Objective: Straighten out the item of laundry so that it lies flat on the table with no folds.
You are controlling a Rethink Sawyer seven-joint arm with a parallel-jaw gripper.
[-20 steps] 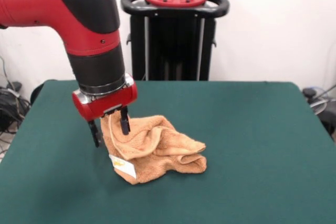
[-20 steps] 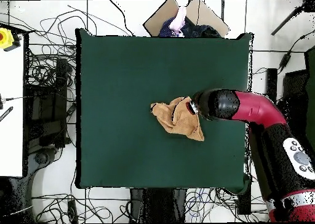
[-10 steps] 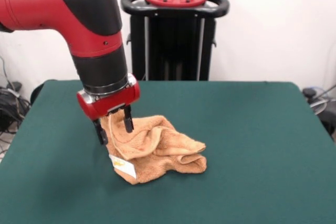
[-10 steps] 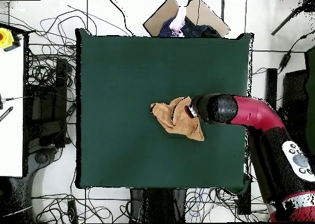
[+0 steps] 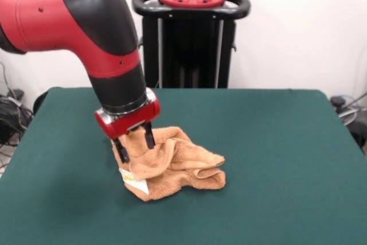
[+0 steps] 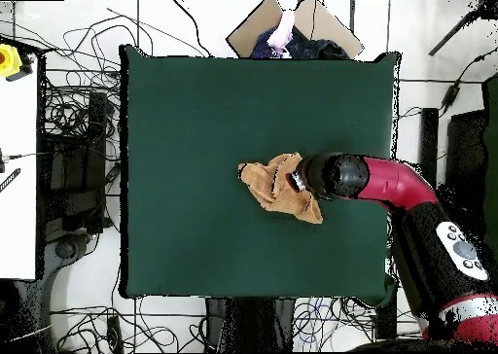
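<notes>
Crumpled towel (image 5: 172, 164) on green table (image 5: 275, 159)

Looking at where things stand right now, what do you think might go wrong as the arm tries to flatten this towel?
The open hand straddles only a raised fold of the crumpled towel; the thick terry may slip out when pulled. The folds bunched on the side away from the hand could drag along as one lump instead of opening. The white label corner is tucked low, so that corner may stay folded under.

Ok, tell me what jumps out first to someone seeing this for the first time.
The big red and black arm dominates, coming down from the upper left of the front view. Its end effector straddles a raised fold of the crumpled orange towel, one finger on each side. The towel sits bunched near the middle of the dark green table.
</notes>
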